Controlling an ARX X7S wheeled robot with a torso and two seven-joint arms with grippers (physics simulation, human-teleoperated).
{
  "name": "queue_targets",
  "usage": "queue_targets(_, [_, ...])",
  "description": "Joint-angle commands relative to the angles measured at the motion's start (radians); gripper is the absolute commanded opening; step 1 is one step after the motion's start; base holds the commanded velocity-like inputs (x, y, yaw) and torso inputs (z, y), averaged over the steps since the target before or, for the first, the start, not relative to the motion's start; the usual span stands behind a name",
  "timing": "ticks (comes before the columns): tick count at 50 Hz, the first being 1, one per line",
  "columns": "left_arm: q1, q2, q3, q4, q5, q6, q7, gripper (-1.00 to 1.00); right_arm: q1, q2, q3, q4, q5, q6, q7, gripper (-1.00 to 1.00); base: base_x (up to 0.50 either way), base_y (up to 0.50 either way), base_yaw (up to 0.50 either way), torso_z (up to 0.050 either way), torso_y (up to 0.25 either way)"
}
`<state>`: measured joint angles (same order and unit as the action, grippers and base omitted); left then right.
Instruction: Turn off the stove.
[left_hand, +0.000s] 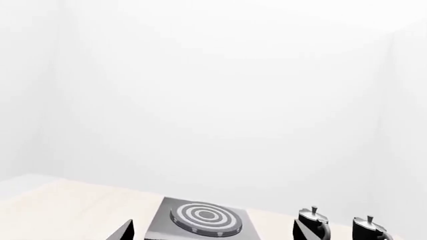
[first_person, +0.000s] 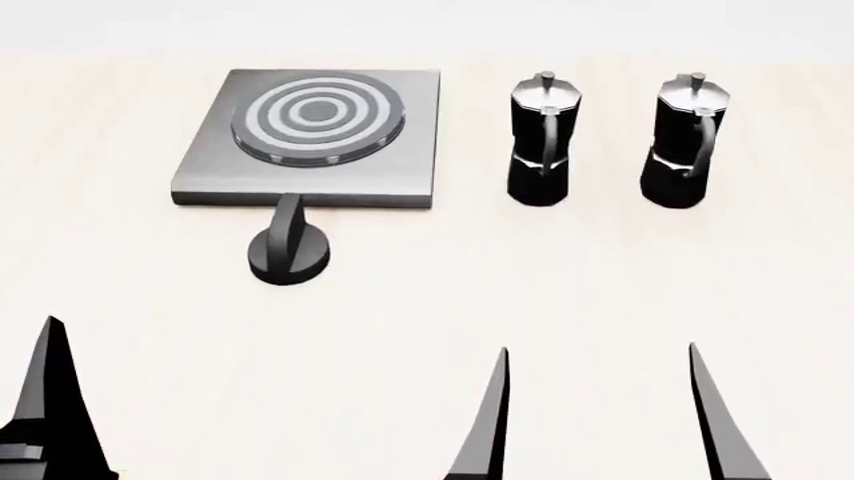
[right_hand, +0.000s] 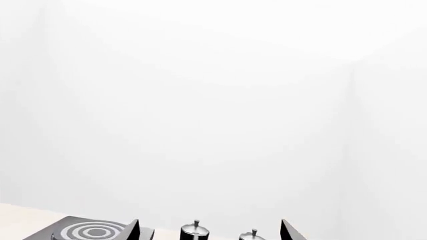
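The stove (first_person: 200, 170) is a flat grey square plate with a ringed round burner (first_person: 318, 112), left of centre on the table in the head view. Its black ridged knob (first_person: 288, 248) sits on the table just in front of the plate's near edge. The left wrist view shows the stove (left_hand: 160, 225) straight ahead between the open fingers of my left gripper (left_hand: 213, 232); the knob is hidden there. One left finger (first_person: 51, 390) shows in the head view, near and left of the knob. My right gripper (first_person: 601, 415) is open and empty, near and right of the knob.
Two black-and-silver moka pots (first_person: 543, 140) (first_person: 690, 140) stand upright to the right of the stove, in line with my right gripper (right_hand: 211, 231). The light beige table (first_person: 561, 280) stretches between the grippers and the objects. A white wall lies behind.
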<state>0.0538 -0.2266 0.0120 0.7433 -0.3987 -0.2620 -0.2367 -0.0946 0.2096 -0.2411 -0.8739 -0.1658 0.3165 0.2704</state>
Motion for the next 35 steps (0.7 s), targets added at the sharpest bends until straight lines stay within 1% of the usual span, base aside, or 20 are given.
queue_targets(1, [-0.002,0.015,-0.022,-0.004,-0.004,-0.006,0.021,1.00,-0.001,-0.010,0.018,0.012,-0.019,-0.012,-0.013,1.00,0.21,0.00,0.00,0.000,0.000])
queue_targets(35, [-0.007,-0.001,-0.004,-0.024,-0.001,0.012,-0.001,1.00,0.006,0.007,0.009,0.018,0.001,-0.007,0.004,1.00,0.21,0.00,0.00,0.000,0.000])
